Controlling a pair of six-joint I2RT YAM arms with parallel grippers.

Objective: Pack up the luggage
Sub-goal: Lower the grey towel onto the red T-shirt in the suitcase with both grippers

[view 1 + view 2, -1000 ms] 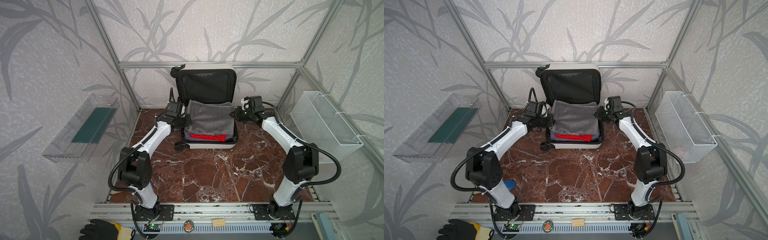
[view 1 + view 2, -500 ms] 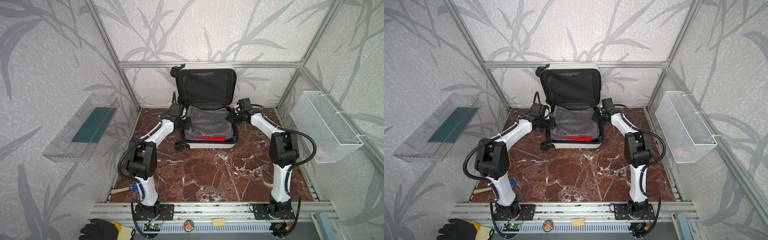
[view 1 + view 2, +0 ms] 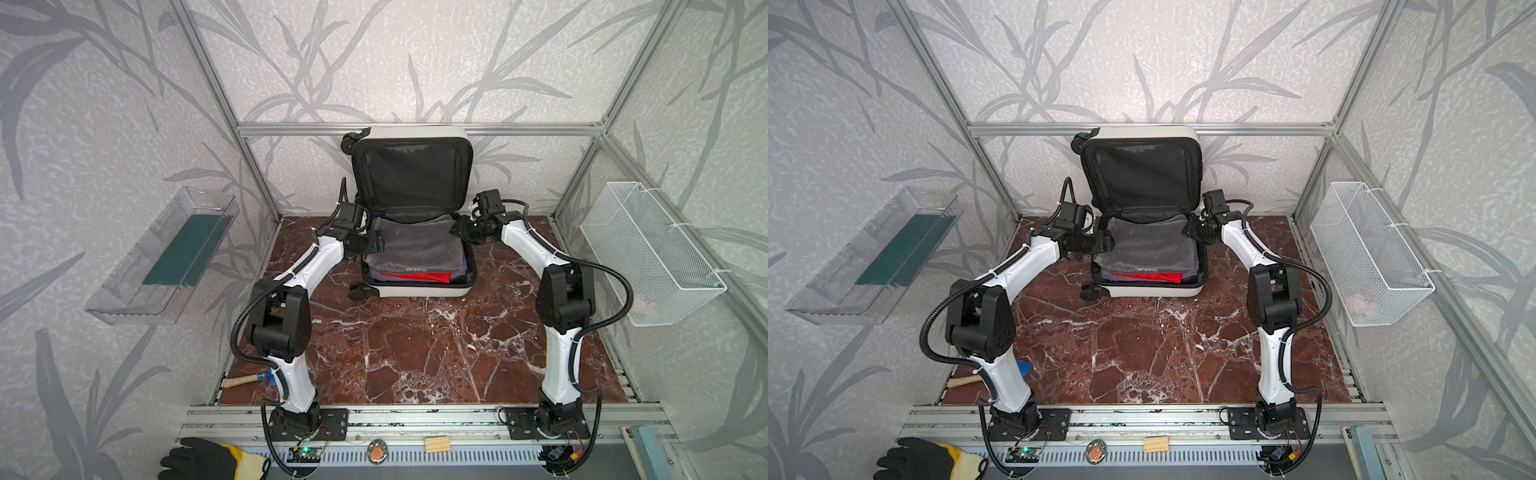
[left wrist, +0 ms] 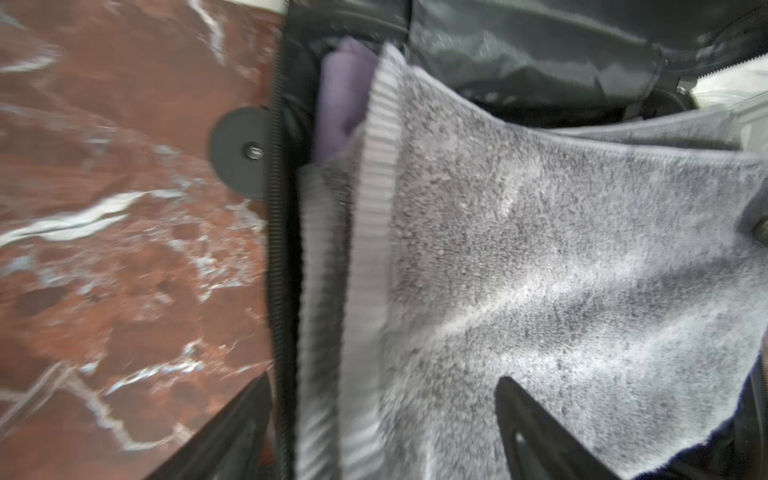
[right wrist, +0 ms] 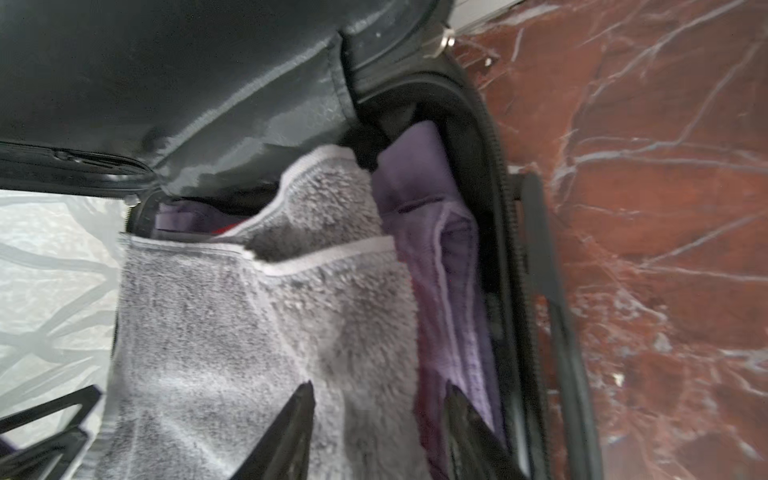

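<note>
The luggage [image 3: 415,291] [image 3: 1154,291] lies open at the back of the marble table, its black-lined lid upright. A grey towel [image 3: 415,245] [image 4: 561,249] [image 5: 208,332] lies on top inside, over purple cloth [image 5: 449,266] and a red item [image 3: 409,276]. My left gripper [image 3: 376,243] [image 4: 384,382] is open at the luggage's left rim, one finger outside the zipper seam and the other over the towel. At the right rear corner my right gripper [image 3: 459,228] [image 5: 379,385] is open over the towel's edge and the purple cloth. Neither holds anything.
A clear tray [image 3: 166,253] with a green sheet hangs on the left wall. On the right wall hangs a white wire basket [image 3: 652,249]. A wooden-handled tool with a flat blue head lies by the left arm's base. A glove [image 3: 199,461] and a wood block [image 3: 436,444] sit on the front rail.
Both grippers held the grey towel raised over the luggage, lowered it inside, then opened and let it go. The towel now rests flat in the case.
</note>
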